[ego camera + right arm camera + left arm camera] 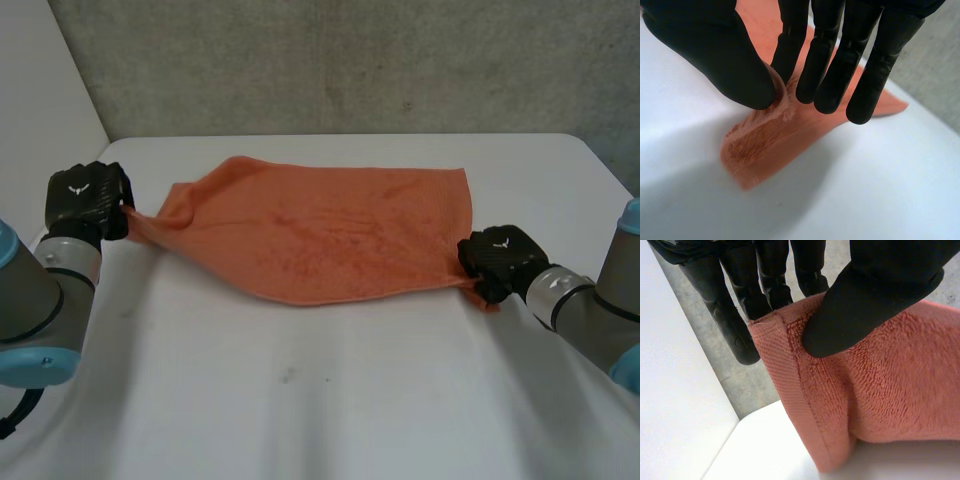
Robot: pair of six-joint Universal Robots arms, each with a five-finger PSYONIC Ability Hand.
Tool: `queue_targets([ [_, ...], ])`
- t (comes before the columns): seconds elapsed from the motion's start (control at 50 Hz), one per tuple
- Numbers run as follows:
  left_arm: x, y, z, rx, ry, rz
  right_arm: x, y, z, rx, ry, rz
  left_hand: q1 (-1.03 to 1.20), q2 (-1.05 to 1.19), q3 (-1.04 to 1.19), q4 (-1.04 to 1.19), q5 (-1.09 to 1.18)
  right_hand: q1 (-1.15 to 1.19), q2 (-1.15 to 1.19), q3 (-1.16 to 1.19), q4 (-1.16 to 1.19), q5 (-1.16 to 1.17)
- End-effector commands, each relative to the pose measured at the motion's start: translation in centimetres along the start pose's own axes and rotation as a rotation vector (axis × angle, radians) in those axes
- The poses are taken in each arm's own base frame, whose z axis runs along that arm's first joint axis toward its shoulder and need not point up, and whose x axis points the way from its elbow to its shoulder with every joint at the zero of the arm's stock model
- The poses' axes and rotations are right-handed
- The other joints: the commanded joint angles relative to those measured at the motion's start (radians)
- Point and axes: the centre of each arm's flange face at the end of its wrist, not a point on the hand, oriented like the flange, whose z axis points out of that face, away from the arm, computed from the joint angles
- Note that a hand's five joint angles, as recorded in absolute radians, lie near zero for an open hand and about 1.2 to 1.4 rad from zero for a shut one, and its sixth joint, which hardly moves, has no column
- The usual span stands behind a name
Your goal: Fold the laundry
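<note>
An orange towel (330, 235) lies spread across the middle of the white table (330, 400). My left hand (88, 200) holds the towel's near-left corner, stretched out to the left and lifted a little. In the left wrist view the thumb (865, 305) presses the towel's hemmed corner (805, 390) against the fingers (765, 287) behind it. My right hand (498, 262) is at the near-right corner. In the right wrist view its thumb (725, 65) and a finger (790, 50) pinch a raised ridge of the orange towel (770, 145).
A grey wall (350, 60) runs behind the table's far edge. Bare white tabletop stretches in front of the towel, between my two arms.
</note>
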Motion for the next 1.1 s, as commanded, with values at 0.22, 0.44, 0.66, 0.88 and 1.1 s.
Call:
queue_targets([
  [0.22,-0.4,-0.6,0.0,0.015,-0.015,-0.007,3.5,1.9,-0.5,-0.002,0.079,0.434,0.193,0.178,0.179,0.179,0.183,-0.297,-0.492,-0.504,-0.502,-0.48],
  [0.44,-0.4,-0.7,0.0,0.013,-0.015,-0.007,3.6,2.2,-0.6,0.004,0.081,0.7,0.193,0.178,0.179,0.179,0.183,-0.304,-0.498,-0.511,-0.509,-0.486],
  [0.66,-0.6,-1.0,0.1,0.024,-0.019,-0.005,3.5,2.9,0.0,-0.007,0.084,0.779,0.193,0.178,0.179,0.179,0.183,-0.327,-0.522,-0.534,-0.532,-0.51],
  [0.88,-0.5,-1.0,0.1,0.022,-0.017,-0.005,3.5,4.0,1.9,-0.009,0.136,0.763,0.193,0.178,0.179,0.179,0.183,-0.14,-0.335,-0.347,-0.345,-0.323],
  [1.1,-0.6,-1.9,-0.9,-0.02,-0.012,-0.007,4.5,1.6,1.5,0.085,0.158,0.711,0.193,0.178,0.179,0.179,0.183,0.409,0.214,0.202,0.204,0.226],
])
